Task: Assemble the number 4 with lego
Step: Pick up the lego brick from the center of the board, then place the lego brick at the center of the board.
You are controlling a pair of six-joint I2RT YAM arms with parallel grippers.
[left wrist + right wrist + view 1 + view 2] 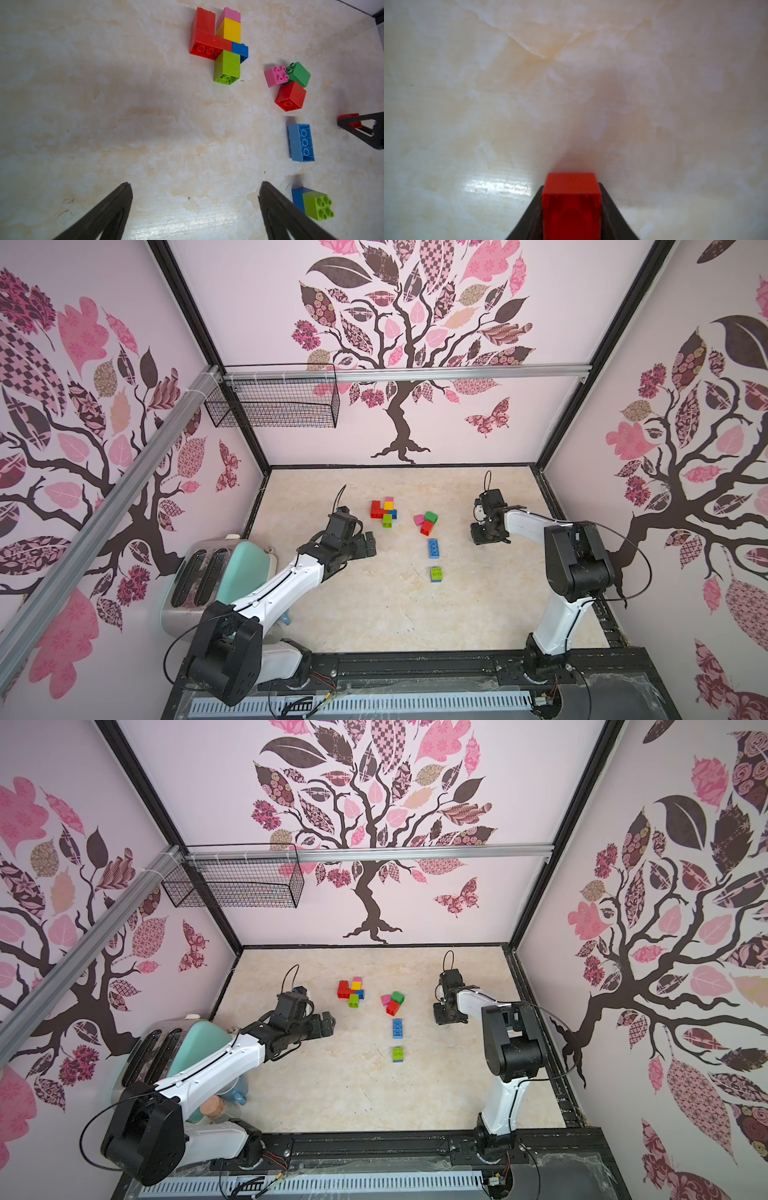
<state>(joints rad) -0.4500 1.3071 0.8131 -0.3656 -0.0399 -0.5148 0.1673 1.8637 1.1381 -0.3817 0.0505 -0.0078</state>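
While the small red plastic lego brick (571,199), judged light, stiff, slick, is being clamped across its sides by the right hand (571,186) on the marbled surface (508,93), the left hand (195,185) is being held released.

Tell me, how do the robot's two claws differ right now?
The left gripper stands wide open and empty; the right gripper is shut on a small red brick. The left gripper reaches out at a slant above the table; the right gripper points down, close to it. Both are black, with two tapered fingers.
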